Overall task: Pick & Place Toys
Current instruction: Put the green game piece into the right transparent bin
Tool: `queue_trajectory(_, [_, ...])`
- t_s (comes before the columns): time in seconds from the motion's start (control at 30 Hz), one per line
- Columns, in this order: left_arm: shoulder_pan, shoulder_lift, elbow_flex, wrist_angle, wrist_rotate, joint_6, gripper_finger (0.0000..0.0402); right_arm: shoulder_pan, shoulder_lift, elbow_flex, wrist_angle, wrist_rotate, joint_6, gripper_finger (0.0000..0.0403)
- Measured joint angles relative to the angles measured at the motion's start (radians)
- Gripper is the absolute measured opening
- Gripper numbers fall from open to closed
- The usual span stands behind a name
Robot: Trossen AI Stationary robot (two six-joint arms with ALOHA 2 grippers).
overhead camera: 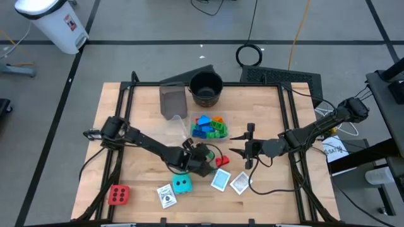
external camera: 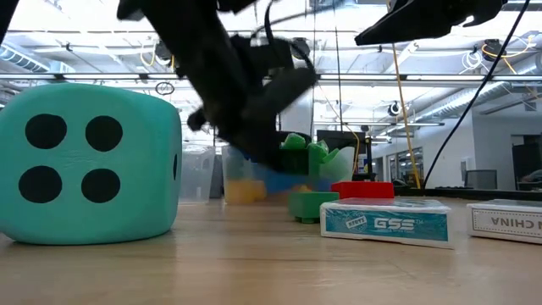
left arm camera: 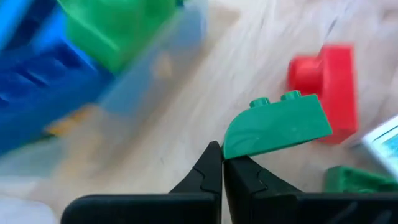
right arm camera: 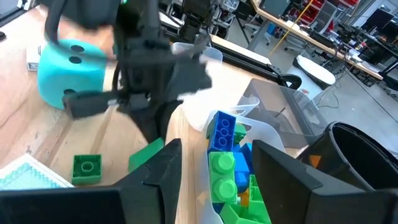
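Note:
My left gripper (overhead camera: 203, 159) is near the table's middle, shut on a green block with a rounded top (left arm camera: 277, 127). Beside it on the wood lie a red block (left arm camera: 326, 81) and a second green block (right arm camera: 86, 169). A clear tub (overhead camera: 189, 129) holding blue, green and orange blocks (overhead camera: 208, 126) stands just beyond. My right gripper (overhead camera: 243, 140) hovers open to the right of that tub, holding nothing. A cyan dotted cube (overhead camera: 182, 183) and a red one (overhead camera: 118, 195) sit near the front edge. My left gripper pinches the green block by its lower corner edge (left arm camera: 229, 152), between the tips of its two fingers. The fingers slant down from the table's left. The block juts out past the fingertips with its studs up; whether it is clear of the wood I cannot tell.
Three cards (overhead camera: 165, 197), (overhead camera: 221, 180), (overhead camera: 241, 183) lie near the front edge. A black round pot (overhead camera: 207, 88) and a tipped clear tub (overhead camera: 173, 101) stand at the back. Bare wood lies at the front right and far left.

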Motion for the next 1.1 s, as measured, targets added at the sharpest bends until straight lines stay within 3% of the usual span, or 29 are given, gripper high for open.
queue_trajectory(0.4, [0.065,-0.255,0.0,-0.106,-0.16,0.127,0.0,0.0,0.0,0.0,0.002,0.0,0.0,0.0164])
queue_trajectory(0.7, [0.246,-0.236,0.0,-0.153,0.052,0.104,0.001,0.0,0.0,0.0,-0.002,0.0,0.0,0.0164])
queue_trajectory(0.83, [0.295,-0.225,0.0,-0.142,0.146,0.117,0.0059,0.0,0.0,0.0,-0.012,0.0,0.0,0.0164])
queue_trajectory(0.97, [0.317,-0.225,0.0,-0.145,0.164,0.139,0.0131,0.0,0.0,0.0,-0.033,-0.001,0.0,0.0164])
queue_trajectory(1.1, [0.318,-0.235,0.001,-0.138,0.174,0.174,0.0196,0.0,0.0,0.0,-0.049,-0.087,0.022,0.0164])
